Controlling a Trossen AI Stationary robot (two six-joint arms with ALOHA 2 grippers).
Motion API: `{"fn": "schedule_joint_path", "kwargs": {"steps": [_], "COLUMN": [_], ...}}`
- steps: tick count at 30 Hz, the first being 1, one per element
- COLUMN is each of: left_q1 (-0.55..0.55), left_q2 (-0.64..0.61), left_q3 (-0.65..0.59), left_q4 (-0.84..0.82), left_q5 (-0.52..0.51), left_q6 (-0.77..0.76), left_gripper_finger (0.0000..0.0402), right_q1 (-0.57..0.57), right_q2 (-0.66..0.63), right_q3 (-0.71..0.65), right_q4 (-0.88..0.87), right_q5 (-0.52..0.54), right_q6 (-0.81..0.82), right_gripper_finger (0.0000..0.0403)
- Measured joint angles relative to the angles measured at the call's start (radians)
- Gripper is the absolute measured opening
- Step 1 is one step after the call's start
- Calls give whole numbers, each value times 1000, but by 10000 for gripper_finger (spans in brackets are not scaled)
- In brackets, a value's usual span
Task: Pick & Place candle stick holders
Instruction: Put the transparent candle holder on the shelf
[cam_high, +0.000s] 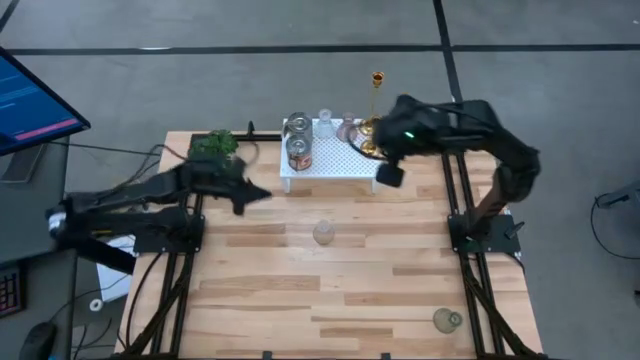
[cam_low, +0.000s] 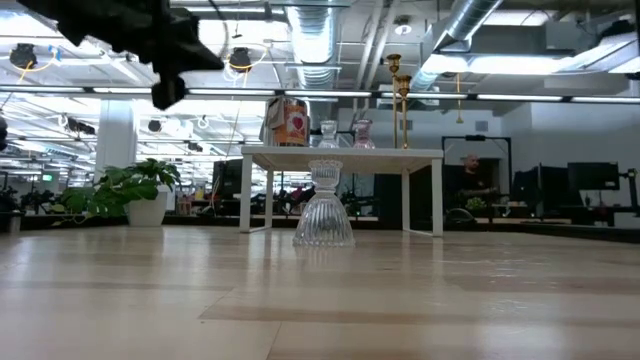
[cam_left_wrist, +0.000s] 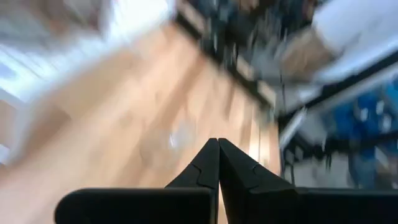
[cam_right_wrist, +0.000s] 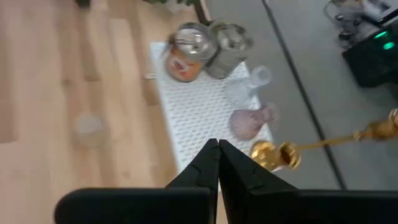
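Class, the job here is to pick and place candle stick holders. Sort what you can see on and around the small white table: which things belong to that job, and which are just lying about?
Belongs to the job:
- tall gold candle stick holder
- pink glass candle stick holder
- clear glass candle stick holders
- right gripper

Just lying about:
- glass jars
- potted plant
- white table

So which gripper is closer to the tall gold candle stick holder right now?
The right. The right gripper hangs beside the white shelf's end, just in front of the tall candle stick holder. The left gripper is across the shelf, off its other front corner.
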Motion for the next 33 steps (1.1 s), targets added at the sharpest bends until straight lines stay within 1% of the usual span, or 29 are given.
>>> {"fn": "schedule_joint_path", "kwargs": {"steps": [4, 7, 10, 12, 14, 18, 20, 22, 24, 27, 29, 30, 33], "left_q1": [-180, -326, -455, -514, -550, -556, -546, -545, -539, -510, -487, -471, -426], "left_q2": [122, 201, 259, 290, 322, 392, 440, 488, 541, 604, 633, 645, 681], "left_q3": [1, 1, 1, 1, 1, 1, 1, 1, 14, 78, 131, 162, 253], "left_q4": [1, 0, 0, 3, 4, 75, 130, 197, 264, 270, 252, 227, 124], "left_q5": [-76, -173, -267, -308, -329, -274, -237, -221, -231, -292, -329, -331, -331], "left_q6": [-6, -26, -11, 26, 68, 136, 154, 205, 248, 296, 324, 338, 344], "left_gripper_finger": [2, 2, 5, 15, 33, 89, 126, 166, 207, 255, 273, 277, 278], "right_q1": [97, 163, 211, 232, 242, 244, 245, 247, 257, 274, 287, 291, 305], "right_q2": [-63, -93, -106, -106, -109, -105, -98, -97, -97, -97, -100, -102, -106], "right_q3": [-15, -18, -19, -19, -21, -19, -20, -20, -20, -20, -20, -20, -19], "right_q4": [-12, -11, -10, -10, -11, -11, -11, -10, -10, -10, -10, -10, -10], "right_q5": [28, 69, 109, 128, 130, 128, 122, 117, 113, 110, 109, 108, 107], "right_q6": [112, 165, 189, 193, 193, 192, 190, 184, 175, 166, 166, 166, 166], "right_gripper_finger": [0, 0, 0, 0, 0, 0, 0, 0, 0, 0, 0, 0, 0]}}
